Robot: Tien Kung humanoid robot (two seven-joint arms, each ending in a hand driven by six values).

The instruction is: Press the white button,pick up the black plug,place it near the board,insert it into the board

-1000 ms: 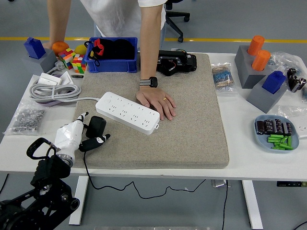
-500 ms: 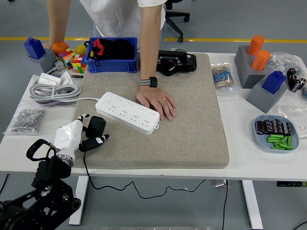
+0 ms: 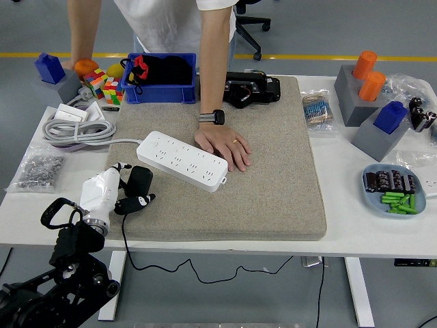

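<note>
A white power strip (image 3: 181,160) lies slantwise on the grey felt mat (image 3: 273,178). A person's hand (image 3: 224,146) rests flat on the mat against the strip's far right side. The black plug (image 3: 140,181) sits at the mat's left edge, just below the strip's left end, its black cord trailing down off the table. My left hand (image 3: 126,188), white with black fingertips, is curled around the plug, one finger above it and the thumb below. The right arm is out of the picture.
A coiled white cable (image 3: 72,128) and a bag of screws (image 3: 37,169) lie left of the mat. A blue bin (image 3: 160,78), colour cubes (image 3: 102,85) and a black device (image 3: 249,89) stand behind. Grey blocks (image 3: 372,102) and a plate of parts (image 3: 395,191) sit to the right.
My left hand has shifted slightly right with the plug, nearer the strip's left end. The person's hand has stayed still.
</note>
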